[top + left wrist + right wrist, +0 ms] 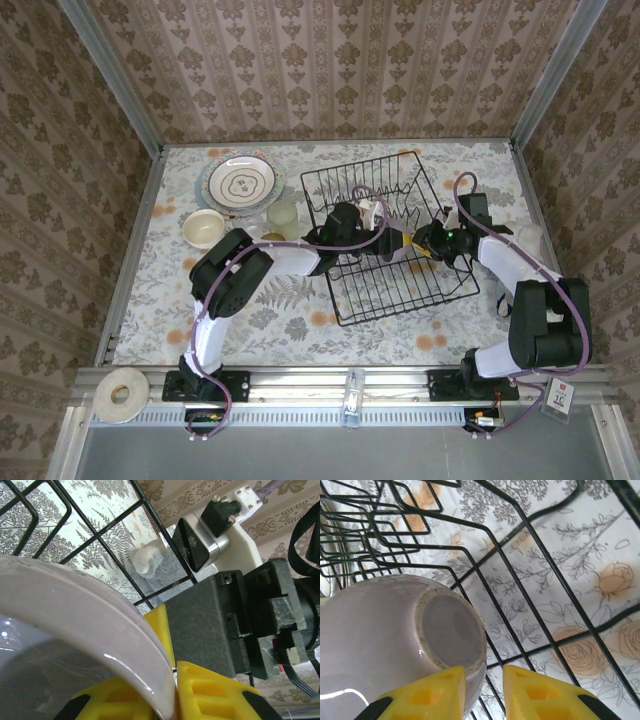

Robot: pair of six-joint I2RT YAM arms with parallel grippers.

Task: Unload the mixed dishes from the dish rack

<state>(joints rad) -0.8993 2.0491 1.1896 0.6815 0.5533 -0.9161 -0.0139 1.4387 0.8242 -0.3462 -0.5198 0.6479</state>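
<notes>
Two arms meet on one dish inside the dish rack [400,290], shown from above and from each wrist. The lilac bowl [385,630] lies tipped on its side over the rack's wire floor, with its foot ring turned toward the right wrist camera. Whether it rests on the wires cannot be told.

The left gripper [171,682] is clenched on the bowl's thin rim, with one yellow finger [215,695] on each side of the wall. The right gripper [484,682] straddles the lower wall beside the foot ring. A sliver of background shows next to one finger, so whether it truly grips cannot be told.

On the surface [300,320] left of the rack stand the stacked plates [238,183], the cream bowl [205,228] and the pale-green cup [283,213].

Likely hazards from here:
- **Slipping grip:** the rim pinch is narrow and the glaze is smooth. The bowl may pivot or slide out once its weight falls on the left gripper alone.
- **Opposed motion:** if both grippers hold and the arms move apart or unevenly, the bowl could be wrenched loose.
- **Chipping:** a drop would land on wire and tines, which could chip the bowl.
- **Collision and snagging:** the two gripper bodies sit close together, so a careless withdrawal could make them collide. It could also snag a tine and drag the rack.
</notes>
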